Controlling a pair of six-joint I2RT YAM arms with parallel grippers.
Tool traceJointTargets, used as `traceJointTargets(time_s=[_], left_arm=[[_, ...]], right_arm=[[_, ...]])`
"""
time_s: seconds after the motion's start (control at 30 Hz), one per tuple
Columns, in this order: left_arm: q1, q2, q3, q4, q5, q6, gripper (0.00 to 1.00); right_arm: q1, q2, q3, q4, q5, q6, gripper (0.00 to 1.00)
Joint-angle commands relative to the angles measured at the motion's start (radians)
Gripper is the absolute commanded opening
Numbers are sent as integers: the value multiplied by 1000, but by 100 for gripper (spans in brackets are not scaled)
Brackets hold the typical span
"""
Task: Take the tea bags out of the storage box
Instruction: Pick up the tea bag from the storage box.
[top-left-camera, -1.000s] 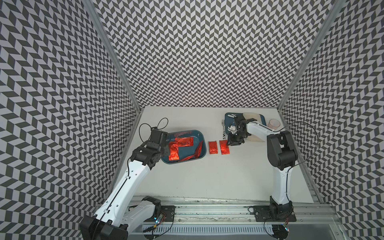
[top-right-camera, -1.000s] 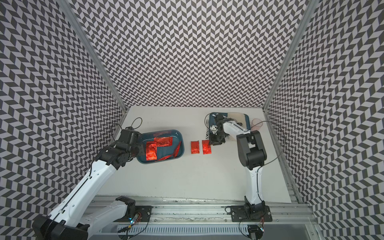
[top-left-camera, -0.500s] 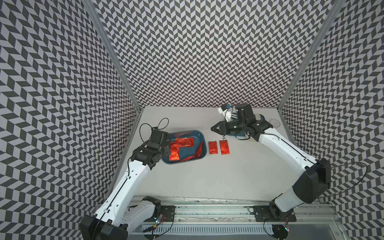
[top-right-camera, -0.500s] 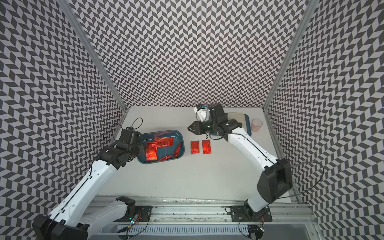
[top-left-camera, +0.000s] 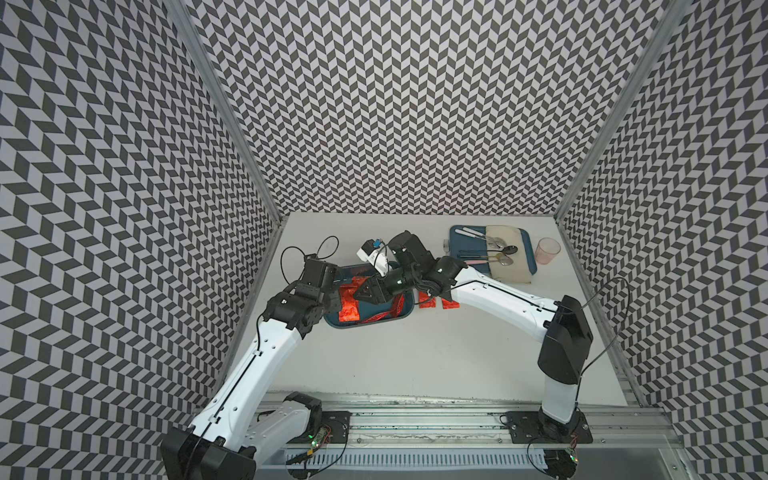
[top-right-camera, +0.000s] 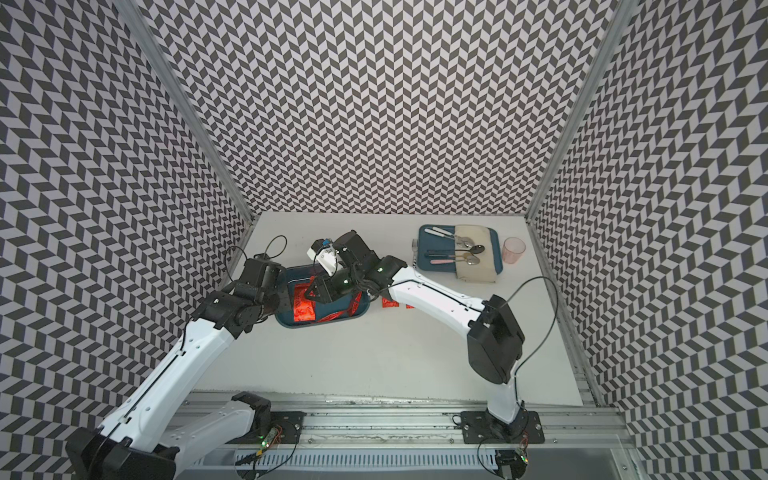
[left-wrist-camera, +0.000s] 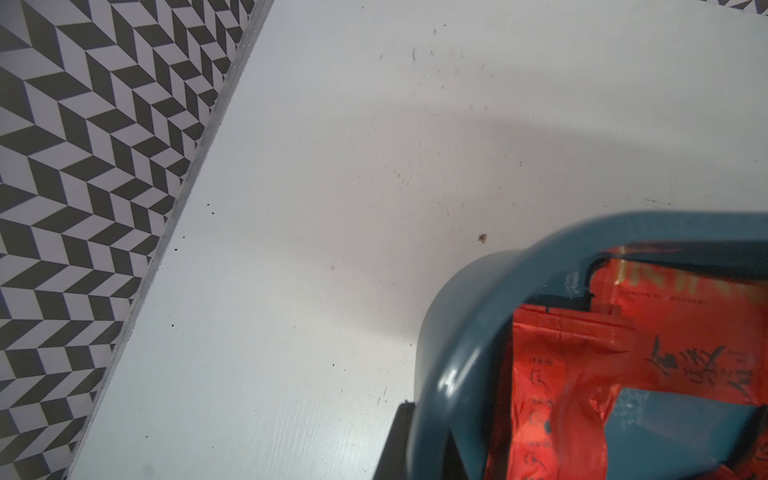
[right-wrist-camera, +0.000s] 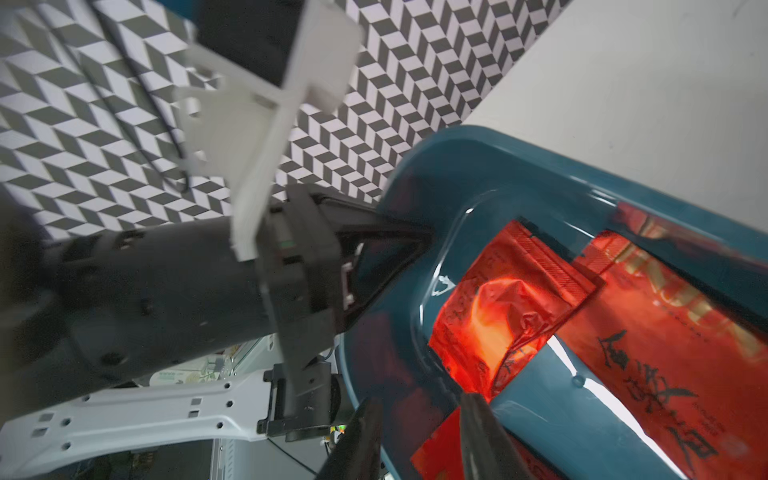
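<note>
The storage box (top-left-camera: 365, 327) (top-right-camera: 328, 325) is a dark teal tub at the table's left middle. Several red foil tea bags (top-left-camera: 348, 309) (top-right-camera: 303, 306) lie inside it, crinkled and overlapping (right-wrist-camera: 498, 316) (left-wrist-camera: 561, 374). Two more tea bags (top-left-camera: 428, 301) (top-right-camera: 390, 303) lie flat on the table just right of the box, partly hidden by my right arm. My left gripper (top-left-camera: 332, 297) (left-wrist-camera: 428, 453) (right-wrist-camera: 415, 241) is shut on the box's left end wall (left-wrist-camera: 457, 332). My right gripper (top-left-camera: 365, 293) (top-right-camera: 313, 293) (right-wrist-camera: 419, 436) hangs open over the box's left half, with nothing between its fingers.
A flatter blue tray (top-left-camera: 456, 241) (top-right-camera: 424, 249) with cutlery and a beige cloth sits at the back right, a pink cup (top-left-camera: 547, 250) (top-right-camera: 514, 249) beside it. The left chevron wall stands close behind my left arm.
My right arm has swung left from the cutlery tray, across the two tea bags on the table, to over the storage box. The left arm and the box have not moved.
</note>
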Motion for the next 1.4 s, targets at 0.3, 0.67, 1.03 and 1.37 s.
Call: traceJointTargets(time_s=[0.3,0.67,1.03,1.37], left_arm=[[-8,-12,22,36,8,-12,0],[-12,-7,22,36,11,-11,0],[-15,-3,23,36,8,-11,0],[-17,0,23,34,5,-13,0]], right_arm=[[-3,172,116,5,21,63,44],[-2,245,152,5,14,89,48],[11,290,182,-1,1,82,38],[26,302,187,-1,-11,76,17]])
